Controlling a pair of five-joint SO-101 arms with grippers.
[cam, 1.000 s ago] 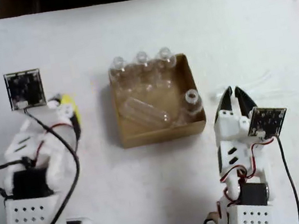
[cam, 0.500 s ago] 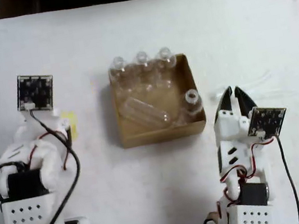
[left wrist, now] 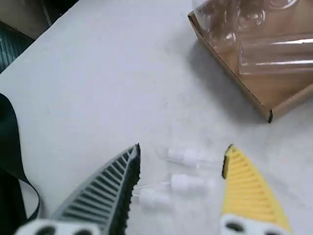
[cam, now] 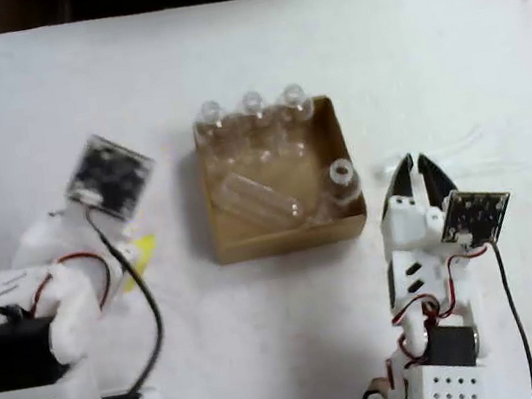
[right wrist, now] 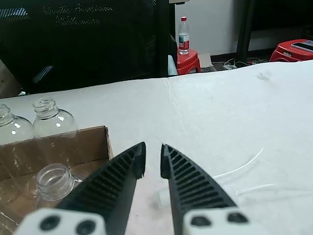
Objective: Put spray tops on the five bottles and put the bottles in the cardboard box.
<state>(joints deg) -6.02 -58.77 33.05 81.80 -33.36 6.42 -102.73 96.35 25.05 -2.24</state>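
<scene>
The cardboard box point(cam: 236, 246) sits mid-table and holds several clear uncapped bottles: three upright along its back wall point(cam: 254, 110), one lying down point(cam: 256, 199), one upright in the front right corner point(cam: 341, 175). My left gripper point(left wrist: 183, 149) is open low over the table left of the box, its yellow finger point(cam: 143, 251) peeking out under the arm. Three white spray tops point(left wrist: 188, 182) lie between its grey and yellow fingers. My right gripper point(cam: 415, 168) rests just right of the box, open by a narrow gap with nothing in it. The corner bottle point(right wrist: 54, 181) stands beside it.
Thin clear tubes point(right wrist: 239, 169) lie on the white table right of the right gripper. A black strap point(left wrist: 12, 147) hangs near the left arm. Open table stretches behind the box and far right point(cam: 486, 53).
The left arm has swung right and drawn back toward the table's front, its camera board moving closer to the box. The right arm and the bottles have not moved.
</scene>
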